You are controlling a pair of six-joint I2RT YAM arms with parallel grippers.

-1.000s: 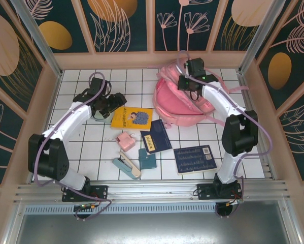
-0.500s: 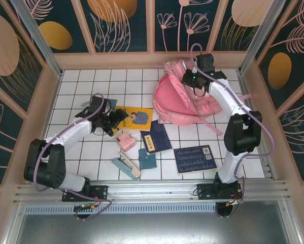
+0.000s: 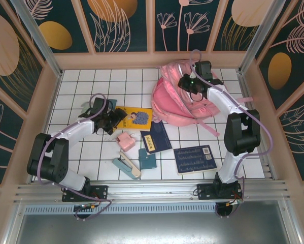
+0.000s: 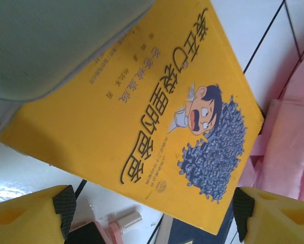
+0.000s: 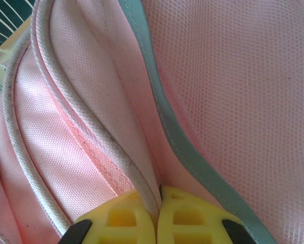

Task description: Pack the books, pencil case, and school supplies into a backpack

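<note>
Pink mesh-weave fabric makes up the backpack (image 3: pixel 174 101), the biggest thing here, with white piping cords and a pale grey-blue trim strip running along its seams in the right wrist view (image 5: pixel 233 76). The right gripper (image 3: pixel 191 89) sits on the backpack's top, its yellow fingertips pressed together and clamped on a fold of the fabric beside the piping (image 5: pixel 157 216).

Three books lie on the white tiled table (image 3: pixel 75 86). The yellow book (image 3: pixel 134 118) lies just left of the backpack, its far right corner close to the pink fabric. The smaller navy book (image 3: pixel 156 136) lies nearer the arm bases than the backpack and touches the yellow one's near edge. The largest navy book (image 3: pixel 195 159), with rows of pale text too small to read, lies nearest of all, almost straight in front of the backpack.

The yellow cover (image 4: pixel 116 117) carries a cartoon boy's open-mouthed face above a dark blue heap, and brown Chinese writing whose largest line reads 装在口袋里的爸爸; the fine print is too small to read.

One pale mint pencil case (image 4: pixel 55 40) overlaps the yellow book's corner farthest from the backpack. The left gripper (image 3: pixel 110 121) hangs over that book with its fingertips wide apart, holding nothing.

In front and left of the backpack lie one pink piece (image 3: pixel 125 140), one teal square (image 3: pixel 146 159) and one stapler-like tool (image 3: pixel 126 166).
</note>
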